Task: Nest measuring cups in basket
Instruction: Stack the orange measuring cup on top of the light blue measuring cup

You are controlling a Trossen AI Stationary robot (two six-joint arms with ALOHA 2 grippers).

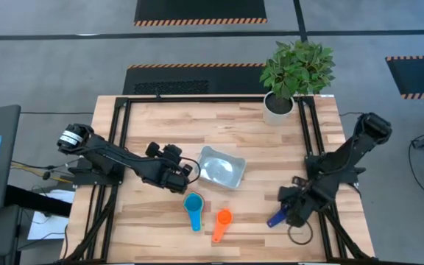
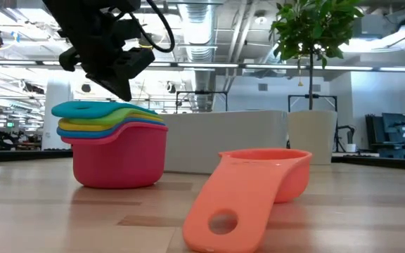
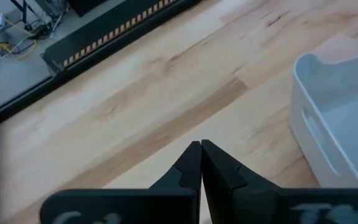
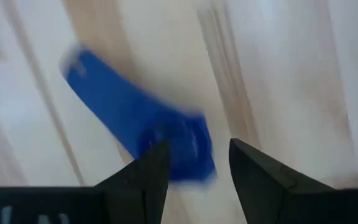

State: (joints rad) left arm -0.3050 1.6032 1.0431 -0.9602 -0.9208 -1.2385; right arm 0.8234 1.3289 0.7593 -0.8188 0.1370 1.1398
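Dark blue measuring cup (image 1: 277,218) lies at the lower right of the high view, below my right gripper (image 4: 194,163)'s parted fingers, but I judge passing over it is the step; next, go open to the orange cup

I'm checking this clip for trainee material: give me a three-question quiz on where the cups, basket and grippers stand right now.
1. True or false: the basket already holds the orange cup.
2. Which gripper is at the dark blue cup? A) left gripper B) right gripper C) neither
3. Fill in: the nested stack has a ___ cup at the bottom.

Key
1. False. The orange cup lies on the table, beside the stack and outside the basket.
2. B. Its jaws stand open above the cup; the left gripper is shut, near the basket.
3. Red.
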